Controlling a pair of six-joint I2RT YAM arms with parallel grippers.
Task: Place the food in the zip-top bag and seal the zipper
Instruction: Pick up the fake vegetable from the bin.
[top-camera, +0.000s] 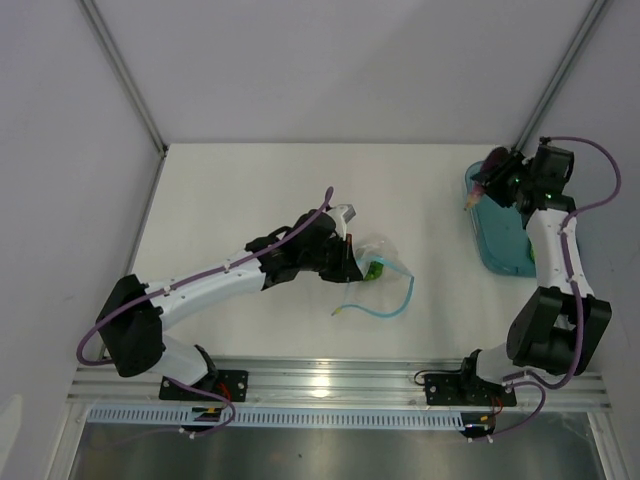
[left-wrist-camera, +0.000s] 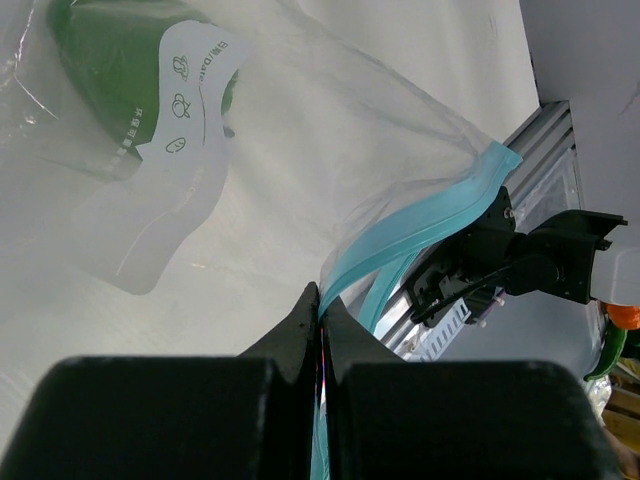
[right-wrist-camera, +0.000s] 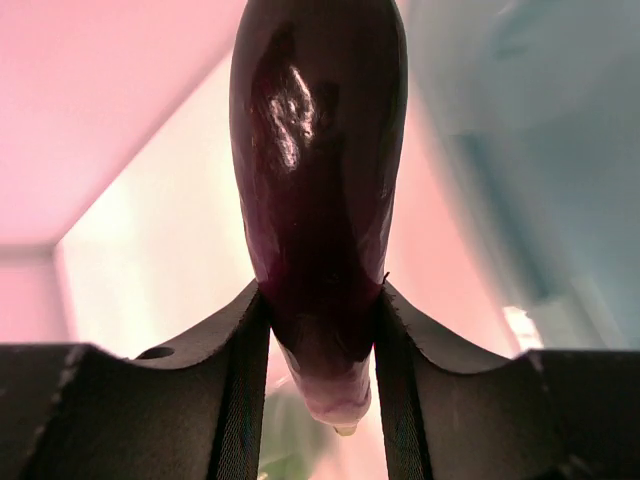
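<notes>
The clear zip-top bag (top-camera: 378, 272) lies mid-table with a green pepper (top-camera: 374, 270) inside it; the pepper also shows through the plastic in the left wrist view (left-wrist-camera: 120, 70). The teal zipper (top-camera: 385, 312) curls open at the bag's near side and shows in the left wrist view (left-wrist-camera: 430, 225). My left gripper (top-camera: 352, 240) (left-wrist-camera: 322, 310) is shut on the bag's mouth edge. My right gripper (top-camera: 484, 186) (right-wrist-camera: 320, 330) is shut on the purple eggplant (right-wrist-camera: 318, 180) (top-camera: 481, 187), held above the teal tray (top-camera: 498, 245) at the right.
The tray lies at the table's right edge, and a light green piece (top-camera: 533, 255) shows in it beside my right arm. White enclosure walls stand at the back and sides. An aluminium rail (top-camera: 330, 378) runs along the near edge.
</notes>
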